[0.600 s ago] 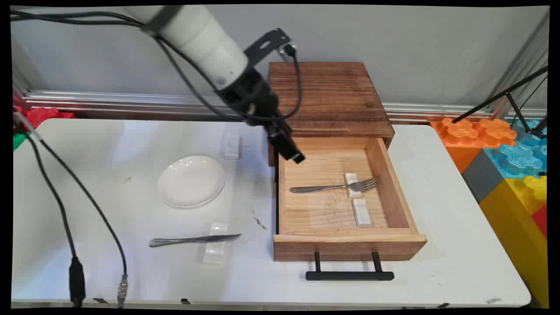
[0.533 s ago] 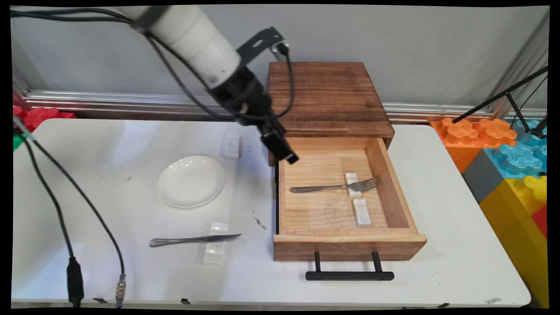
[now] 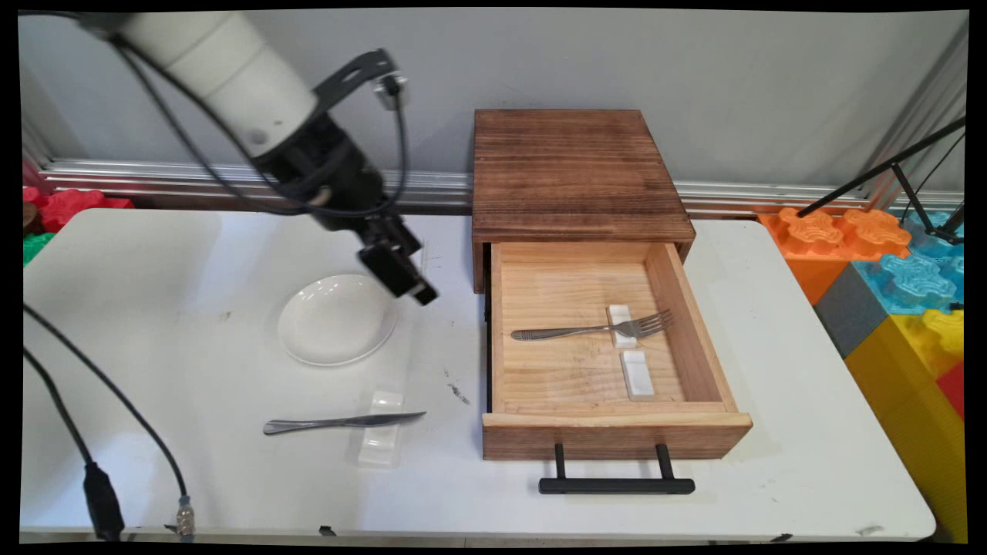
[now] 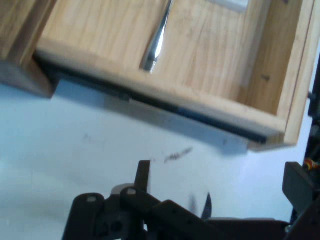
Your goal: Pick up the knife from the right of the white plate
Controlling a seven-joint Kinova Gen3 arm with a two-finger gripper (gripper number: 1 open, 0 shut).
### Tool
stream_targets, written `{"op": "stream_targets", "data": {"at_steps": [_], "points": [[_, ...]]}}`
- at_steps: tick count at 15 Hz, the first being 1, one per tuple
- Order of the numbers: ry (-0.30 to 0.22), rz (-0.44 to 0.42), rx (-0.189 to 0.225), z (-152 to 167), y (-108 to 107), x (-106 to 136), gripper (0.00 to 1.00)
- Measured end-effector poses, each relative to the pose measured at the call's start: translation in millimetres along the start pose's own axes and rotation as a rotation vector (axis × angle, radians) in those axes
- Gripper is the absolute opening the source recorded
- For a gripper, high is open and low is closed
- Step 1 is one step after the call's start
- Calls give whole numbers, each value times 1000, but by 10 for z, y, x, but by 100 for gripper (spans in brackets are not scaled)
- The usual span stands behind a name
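My gripper (image 3: 416, 291) hangs above the white table, over the right edge of a white plate (image 3: 331, 320) and left of the open wooden drawer (image 3: 617, 435). It holds nothing that I can see. A metal fork (image 3: 594, 331) lies inside the drawer, its neck on a small white rest (image 3: 619, 314), with a second white rest (image 3: 638, 375) just in front of it. In the hand view the drawer's side wall (image 4: 165, 97) crosses the picture, and the fork's handle (image 4: 156, 42) shows inside it above bare table (image 4: 75, 150).
A knife (image 3: 343, 422) lies across a clear rest (image 3: 380, 443) near the table's front. The dark wooden cabinet (image 3: 578, 169) stands behind the drawer, whose black handle (image 3: 617, 486) sticks out forward. Coloured toy blocks (image 3: 887, 270) sit at the right; black cables (image 3: 92, 493) hang at left.
The arm has swung left, carrying the gripper from over the drawer's back left corner to above the plate's right edge. The fork, knife and drawer have not moved.
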Motion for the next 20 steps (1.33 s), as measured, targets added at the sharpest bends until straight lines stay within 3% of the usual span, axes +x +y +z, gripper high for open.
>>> {"op": "stream_targets", "data": {"at_steps": [5,11,20], "points": [[-22,1,-24,-220,-19,-492,100],[-28,65,-53,-363,-54,-1086,100],[-34,176,-60,-199,-98,-1789,100]]}}
